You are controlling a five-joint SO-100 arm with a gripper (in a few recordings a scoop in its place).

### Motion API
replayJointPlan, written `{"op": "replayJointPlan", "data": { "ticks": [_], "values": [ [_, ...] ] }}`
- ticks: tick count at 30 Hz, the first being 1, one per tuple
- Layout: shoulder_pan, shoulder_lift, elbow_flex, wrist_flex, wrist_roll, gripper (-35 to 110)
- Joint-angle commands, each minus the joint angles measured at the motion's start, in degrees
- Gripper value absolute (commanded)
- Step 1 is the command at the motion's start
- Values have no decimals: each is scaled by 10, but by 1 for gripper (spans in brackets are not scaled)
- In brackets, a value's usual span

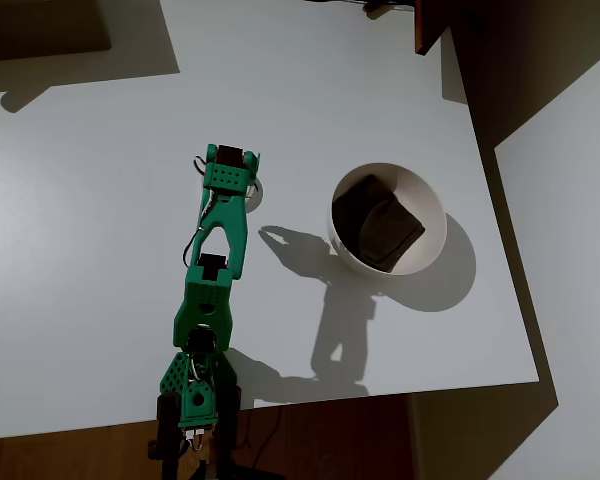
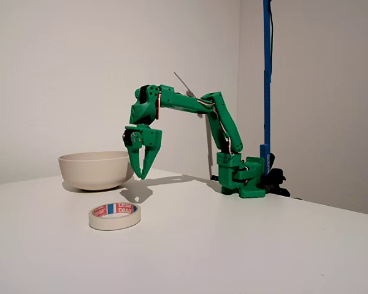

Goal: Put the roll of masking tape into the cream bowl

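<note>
A: Green plastic covers most of the roll of masking tape (image 2: 115, 215) in the overhead view; a pale sliver at the right edge of the hand (image 1: 242, 190) near the frame's centre may be it, though I cannot be sure.

B: In the fixed view the roll lies flat on the white bench (image 2: 233, 245), lower left of centre, reddish marks on its inner core. The cream bowl (image 2: 95, 169) stands at mid left there, its inside hidden by the near wall.

A: From above the bowl (image 1: 435, 215) sits right of centre, and the dark olive-brown lump (image 1: 377, 222) inside shows, though I cannot make out what it is.

B: The hand (image 2: 143, 168) hangs in the air with its fingers pointing down and the tips close together, a narrow gap between them. It grips nothing and touches nothing.

A: Just right of the bowl in that view, apart from the roll.

B: The arm (image 2: 199, 107) rises from its base at centre right, bends, and reaches leftward roughly level, the wrist turned downward.
</note>
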Motion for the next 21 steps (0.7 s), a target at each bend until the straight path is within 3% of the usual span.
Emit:
{"op": "replayJointPlan", "data": {
  "ticks": [1, 21],
  "values": [
    [-3, 10, -38, -14, 13, 13],
    [-23, -93, -77, -27, 33, 16]
  ]
}}
